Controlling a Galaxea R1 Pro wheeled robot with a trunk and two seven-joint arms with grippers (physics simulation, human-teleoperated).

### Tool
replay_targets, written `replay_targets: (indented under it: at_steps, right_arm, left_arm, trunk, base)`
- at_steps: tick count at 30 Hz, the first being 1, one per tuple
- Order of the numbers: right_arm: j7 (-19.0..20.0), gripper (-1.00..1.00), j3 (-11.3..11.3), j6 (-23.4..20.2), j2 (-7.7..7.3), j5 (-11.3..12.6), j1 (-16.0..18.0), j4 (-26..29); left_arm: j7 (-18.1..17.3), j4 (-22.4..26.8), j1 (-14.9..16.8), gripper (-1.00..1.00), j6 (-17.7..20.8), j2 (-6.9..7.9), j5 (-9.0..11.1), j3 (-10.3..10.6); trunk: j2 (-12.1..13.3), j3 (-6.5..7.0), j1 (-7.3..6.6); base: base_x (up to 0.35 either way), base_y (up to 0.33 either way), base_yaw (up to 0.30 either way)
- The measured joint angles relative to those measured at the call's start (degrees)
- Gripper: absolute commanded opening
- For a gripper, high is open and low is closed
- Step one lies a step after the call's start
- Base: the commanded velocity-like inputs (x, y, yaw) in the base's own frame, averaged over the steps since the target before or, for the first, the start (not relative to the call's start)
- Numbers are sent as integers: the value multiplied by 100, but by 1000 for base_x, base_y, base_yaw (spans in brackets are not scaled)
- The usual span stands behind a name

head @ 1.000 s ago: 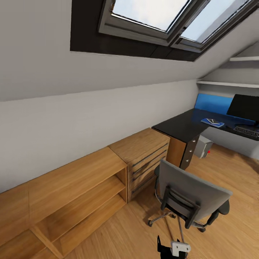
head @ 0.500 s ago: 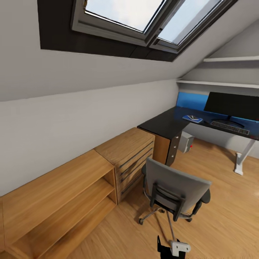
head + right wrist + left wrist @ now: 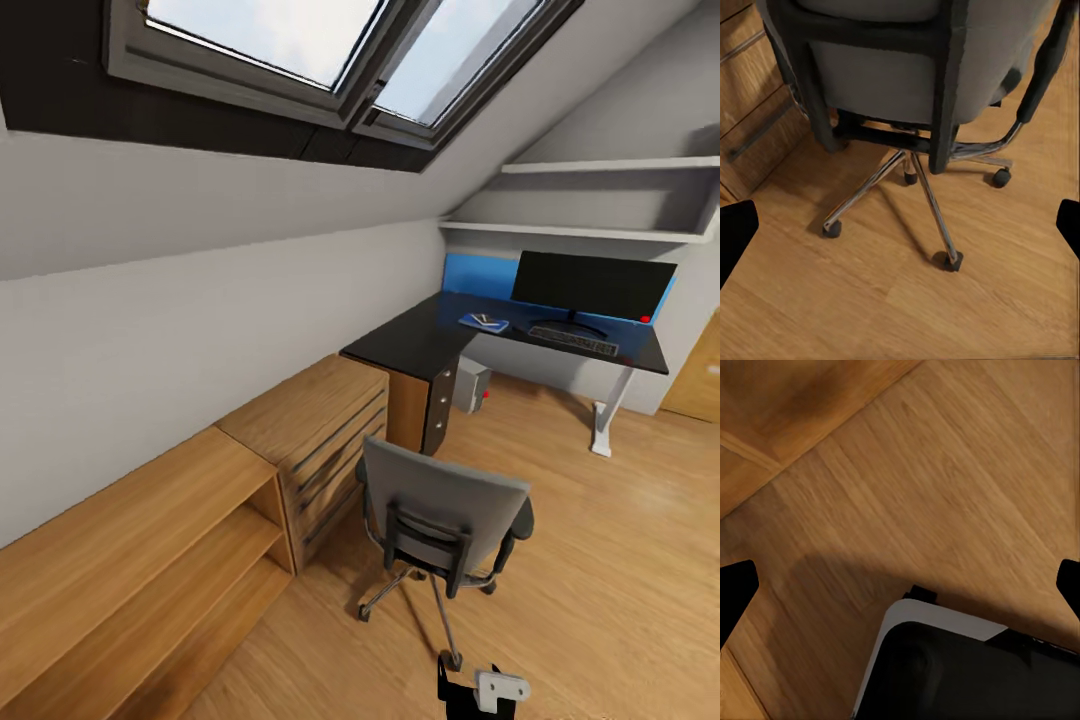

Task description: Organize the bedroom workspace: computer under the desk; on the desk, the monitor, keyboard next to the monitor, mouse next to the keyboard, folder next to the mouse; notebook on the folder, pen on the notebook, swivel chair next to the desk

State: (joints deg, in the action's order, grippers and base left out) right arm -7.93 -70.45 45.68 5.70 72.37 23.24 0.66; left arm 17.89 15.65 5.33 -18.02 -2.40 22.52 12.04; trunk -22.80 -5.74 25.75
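Swivel chair (image 3: 440, 520) on the wood floor (image 3: 600, 560), well short of the table (image 3: 420, 340); monitor (image 3: 592, 284), keyboard (image 3: 572, 341), folder (image 3: 483, 322) on it; both grippers' jaws apart

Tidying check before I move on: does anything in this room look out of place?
The swivel chair stands out on the open floor, apart from the desk, its back toward the camera. The monitor and keyboard sit neatly on the desk.

Bright daylight from the skylight (image 3: 300, 50) — soft shadows on the wood floor (image 3: 945, 472), slightly blurred renders.
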Motion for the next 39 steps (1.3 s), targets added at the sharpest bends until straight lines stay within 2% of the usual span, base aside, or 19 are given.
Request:
replay_targets:
  at_steps: [11,29,39]
  right_arm:
    - [-10,100,2,-5,7,7,0,2]
    - [-32,100,24,-18,17,26,0,9]
    - [-29,100,21,-20,20,27,0,11]
  left_arm:
    - [0,-16,0,100,-3,0,-2,3]
    - [0,-19,0,100,-2,0,-2,3]
    - [3,-13,0,100,-3,0,-2,3]
  trunk:
    - [0,-16,0]
    - [0,-122,0]
    - [0,-184,0]
  base:
    - [0,0,-283]
    - [0,2,-243]
    - [0,177,-239]
